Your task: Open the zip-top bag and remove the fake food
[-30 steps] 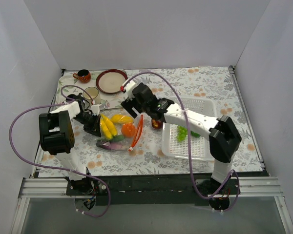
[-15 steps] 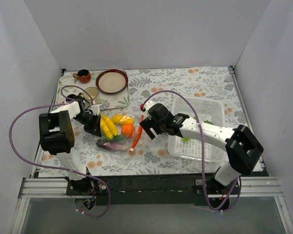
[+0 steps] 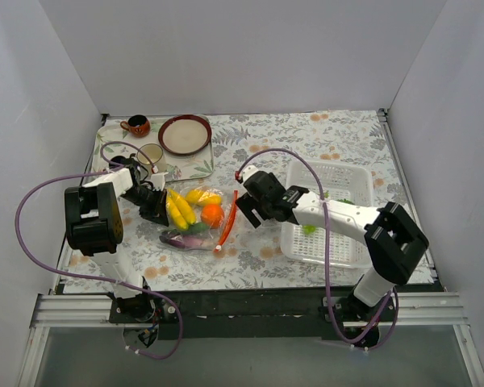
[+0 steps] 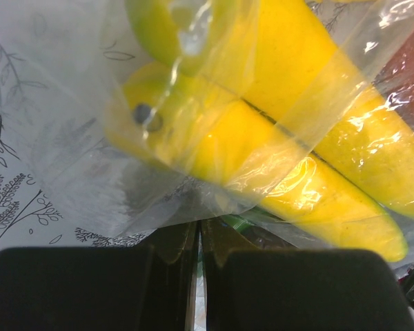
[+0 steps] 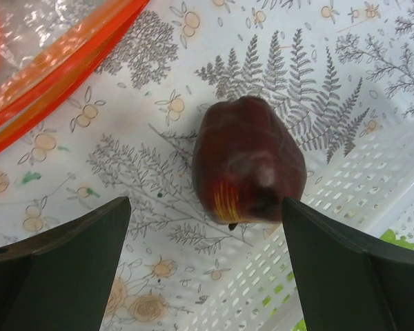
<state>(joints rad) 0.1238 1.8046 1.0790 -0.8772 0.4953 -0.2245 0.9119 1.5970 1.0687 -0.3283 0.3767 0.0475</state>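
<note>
The zip-top bag (image 3: 195, 219) lies left of centre, its orange-red zip strip (image 3: 228, 218) on the right edge. It holds yellow bananas (image 3: 177, 210), an orange (image 3: 211, 214) and a dark purple piece (image 3: 180, 239). My left gripper (image 3: 156, 211) is shut on the bag's left end. In the left wrist view the fingers (image 4: 199, 231) pinch clear plastic below the bananas (image 4: 290, 131). My right gripper (image 3: 248, 216) is open between the strip and the basket. In the right wrist view a dark red apple (image 5: 248, 169) lies on the cloth between its fingers (image 5: 205, 203), the strip (image 5: 55, 76) at upper left.
A white perforated basket (image 3: 339, 250) with green pieces (image 3: 306, 228) stands right of the gripper; its wall shows in the right wrist view (image 5: 359, 186). A tray (image 3: 195, 169) at the back left carries a bowl (image 3: 184, 134) and two cups (image 3: 137, 126).
My right gripper has swung from behind the bag's top towards the near side and come down over the apple beside the basket. The basket has shifted slightly right. The left gripper has held still.
</note>
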